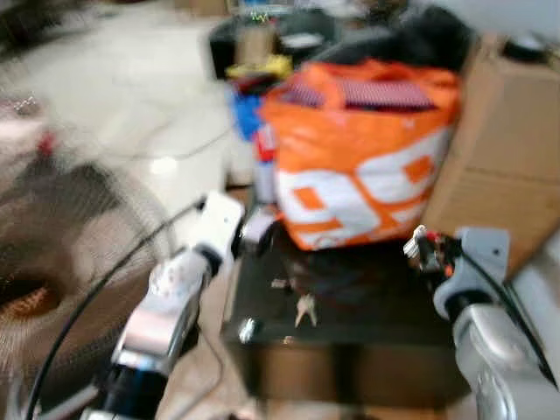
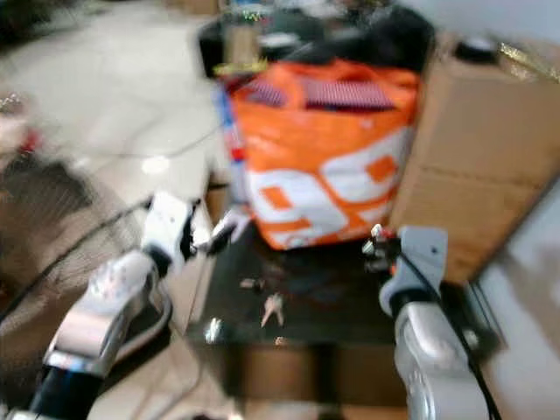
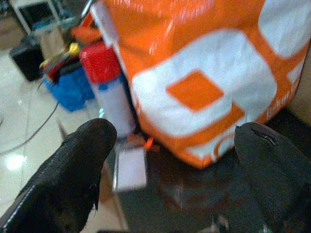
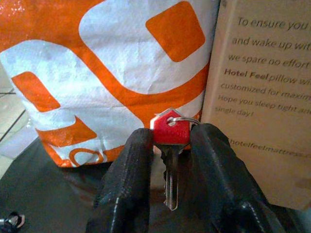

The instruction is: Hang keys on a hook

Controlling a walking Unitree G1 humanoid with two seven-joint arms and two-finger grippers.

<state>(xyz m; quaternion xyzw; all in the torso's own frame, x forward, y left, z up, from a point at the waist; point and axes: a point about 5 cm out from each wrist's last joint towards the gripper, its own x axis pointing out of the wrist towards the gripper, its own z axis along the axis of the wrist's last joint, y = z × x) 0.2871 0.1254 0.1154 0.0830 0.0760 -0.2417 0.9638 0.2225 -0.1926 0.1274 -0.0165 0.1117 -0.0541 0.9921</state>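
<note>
We note a large cardboard box (image 1: 503,149) at the right, and against its side an orange and white bag (image 1: 359,166) standing at the back of a dark tabletop (image 1: 367,311). A red-capped spray can (image 3: 109,92) stands just beside the bag's left edge, with blue clutter (image 3: 73,90) on the pale floor (image 1: 131,96) behind it. The head views are blurred.

The left pincer (image 3: 175,160) hangs at the tabletop's left rear corner, near the bag, its fingers spread wide and holding nothing.

The right pincer (image 4: 171,141) is raised over the tabletop's right side, facing the seam between bag and box. Its fingers (image 4: 131,170) are pinching a red-headed key (image 4: 170,145) by the head. The key's long axis runs across the fingers, the blade hanging down, the head and its metal ring (image 4: 187,120) at the fingertips.

Another small bunch of keys (image 1: 304,308) lies flat near the tabletop's middle, well apart from both pincers.
</note>
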